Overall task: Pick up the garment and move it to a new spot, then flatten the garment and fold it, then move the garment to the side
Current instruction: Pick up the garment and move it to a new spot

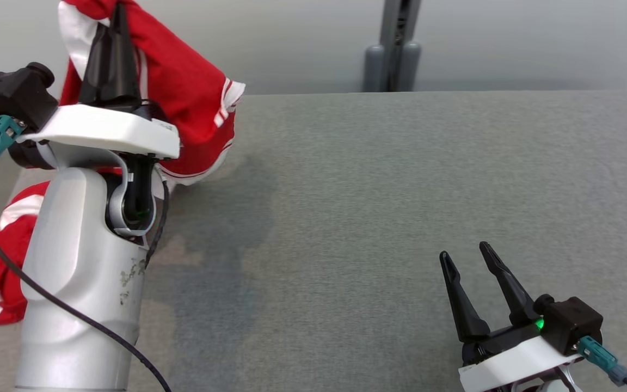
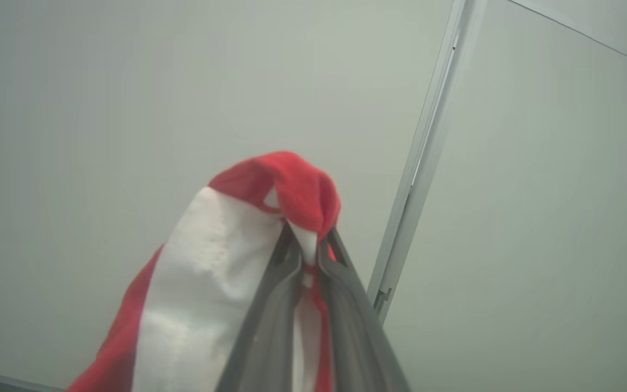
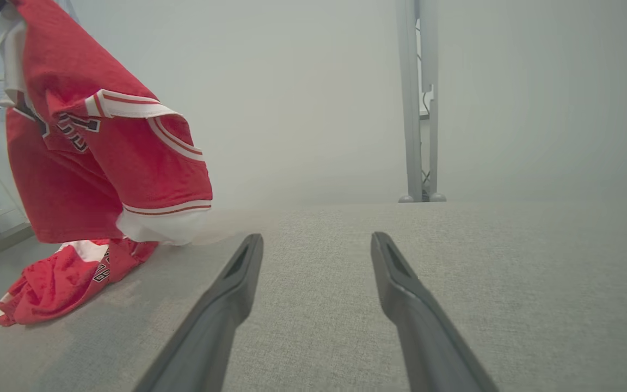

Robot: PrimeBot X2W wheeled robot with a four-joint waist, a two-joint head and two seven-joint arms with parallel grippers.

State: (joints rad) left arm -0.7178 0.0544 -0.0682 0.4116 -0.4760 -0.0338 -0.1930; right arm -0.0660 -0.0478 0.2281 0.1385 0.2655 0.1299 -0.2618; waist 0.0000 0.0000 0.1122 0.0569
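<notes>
left gripper point(image 1: 118, 13): upper left of the head view, raised high. Fingers pinched narrow on a bunch of the jersey; my left wrist view shows red-and-white cloth clamped right at the tips.
jersey point(image 1: 188, 92): red with white trim, hanging from that grip in the upper left. Another red garment is piled at the table's left edge, lower left of the right wrist view.
right gripper point(image 1: 465, 251): lower right, fingers wide, holding nothing. Low over the bare top, well apart from the jersey.
table point(image 1: 400, 218): grey fabric top, bare across centre and right.
step: I read this as the pick-up-and-move; lift done, carry under way, nothing placed yet.
lift: I'd keep the low end clear of the table edge while traversing, else it drags or snags.
carry: toward frame centre, where both arms should reach. Slow, because the grip is on a small bunch at the tips and a swing could pull it out.
set-down: low end lands first, then lay the rest away from it. Fewer creases to flatten.
right arm: hold clear of the path until the cloth is down, then take a second corner.
</notes>
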